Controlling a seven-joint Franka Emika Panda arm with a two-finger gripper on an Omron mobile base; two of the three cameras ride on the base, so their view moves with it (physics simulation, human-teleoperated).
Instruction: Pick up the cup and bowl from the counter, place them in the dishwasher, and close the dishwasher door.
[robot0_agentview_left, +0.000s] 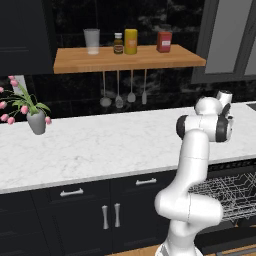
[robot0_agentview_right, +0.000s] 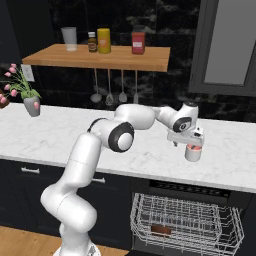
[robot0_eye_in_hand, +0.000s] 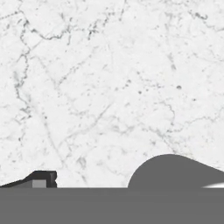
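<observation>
The cup (robot0_agentview_right: 193, 155), white-grey with a salmon-red inside, stands on the white marble counter (robot0_agentview_right: 100, 132) near its front edge, above the dishwasher (robot0_agentview_right: 190, 192). My gripper (robot0_agentview_right: 189, 145) hangs directly over the cup, pointing down, jaws wide open and holding nothing. In the hand view the cup (robot0_eye_in_hand: 170, 173) is a grey dome at the lower right, and one dark fingertip (robot0_eye_in_hand: 43, 179) shows at the lower left over bare marble. The grey wire rack (robot0_agentview_right: 215, 222) (robot0_agentview_left: 232, 200) is pulled out, and a low brown thing, seemingly the bowl (robot0_agentview_right: 161, 229), lies in it. The dishwasher door is down, below the frame.
A grey vase of pink flowers (robot0_agentview_left: 36, 121) (robot0_agentview_right: 31, 106) stands at the counter's far left. The wooden shelf (robot0_agentview_left: 130, 59) above carries a frosted tumbler (robot0_agentview_left: 92, 41), bottles and a red box. Utensils (robot0_agentview_left: 119, 95) hang beneath it. Dark cabinets (robot0_agentview_left: 110, 215) with silver handles sit under the counter.
</observation>
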